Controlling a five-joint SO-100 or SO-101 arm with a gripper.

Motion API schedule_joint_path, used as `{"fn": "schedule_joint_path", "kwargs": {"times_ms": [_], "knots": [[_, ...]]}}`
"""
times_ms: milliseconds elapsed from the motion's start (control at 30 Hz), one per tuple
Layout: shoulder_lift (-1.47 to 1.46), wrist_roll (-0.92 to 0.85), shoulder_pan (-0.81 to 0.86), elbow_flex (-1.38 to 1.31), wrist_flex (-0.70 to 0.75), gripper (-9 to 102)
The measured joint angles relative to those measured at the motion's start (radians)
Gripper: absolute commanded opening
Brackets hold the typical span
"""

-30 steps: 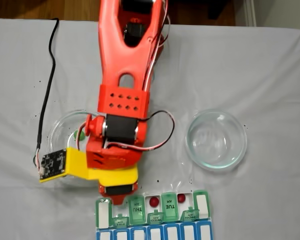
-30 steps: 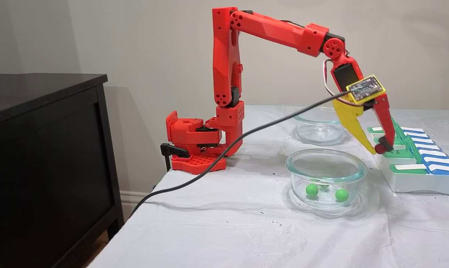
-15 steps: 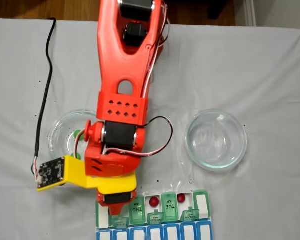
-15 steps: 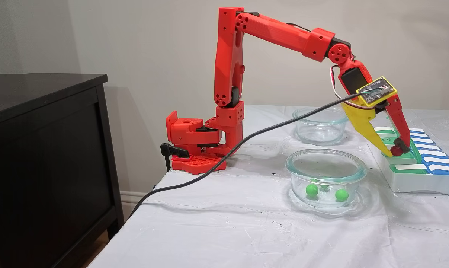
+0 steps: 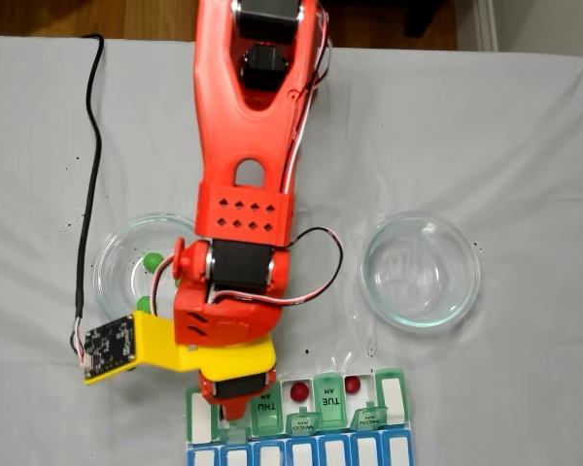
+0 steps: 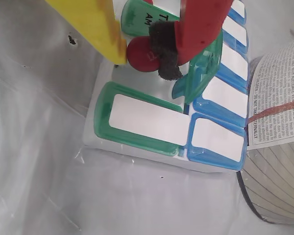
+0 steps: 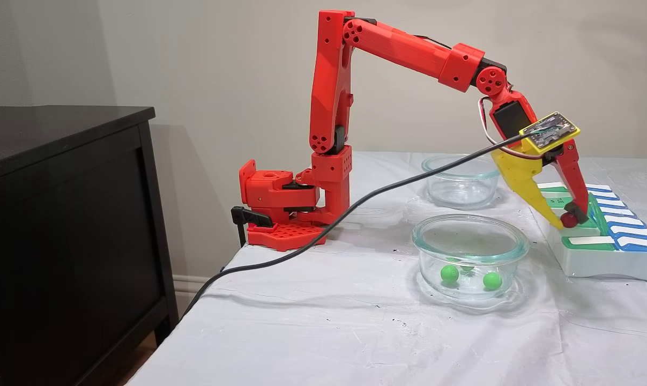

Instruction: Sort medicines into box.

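White-draped table: your tool grips a red pill just above the box's open green-lidded cell; let go off-centre and it could bounce off a raised lid.

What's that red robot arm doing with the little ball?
The red arm's gripper is pinching a dark red pill and holding it over an open slot of the pill box. Two more red pills already sit in other open slots. Three green pills wait in the near glass bowl; the other bowl holds none.
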Motion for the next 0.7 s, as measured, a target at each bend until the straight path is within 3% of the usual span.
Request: {"fn": "schedule_joint_path", "kwargs": {"times_ms": [167,267,467,600,700], "knots": [[0.0,-0.029,0.0,0.002,-0.055,7],[-0.005,-0.04,0.0,0.002,-0.074,24],[-0.037,-0.041,0.0,0.002,-0.075,16],[-0.035,-0.041,0.0,0.015,-0.075,22],[-0.035,-0.041,0.0,0.02,-0.063,19]]}}
